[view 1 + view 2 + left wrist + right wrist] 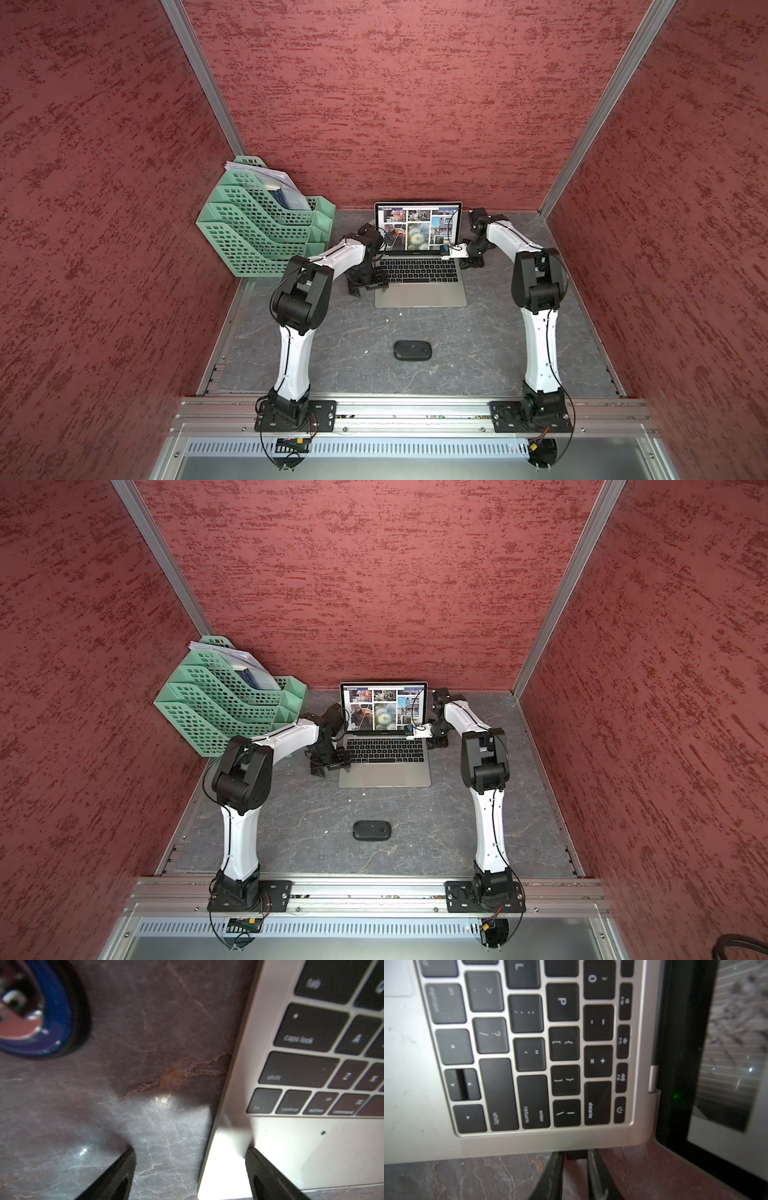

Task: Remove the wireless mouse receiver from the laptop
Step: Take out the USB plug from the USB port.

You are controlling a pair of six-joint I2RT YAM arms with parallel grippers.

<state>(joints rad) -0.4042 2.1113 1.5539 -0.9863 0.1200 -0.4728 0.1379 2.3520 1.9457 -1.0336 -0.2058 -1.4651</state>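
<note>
The laptop [419,293] stands open at the back of the table, its screen lit, in both top views. The wireless mouse receiver [576,1155] is a small dark stub sticking out of the laptop's [415,1084] right side near the hinge. My right gripper [575,1152] is closing on it, one finger at each side. The top views hide the receiver behind the right gripper [469,264]. My left gripper [190,1150] is open astride the laptop's [311,1147] front left corner. One finger rests over the palm rest, the other over the table.
A black oval mouse [412,350] lies on the grey marbled table in front of the laptop. A green stacked file tray [262,232] with papers stands at the back left, close behind the left arm. Red walls enclose three sides.
</note>
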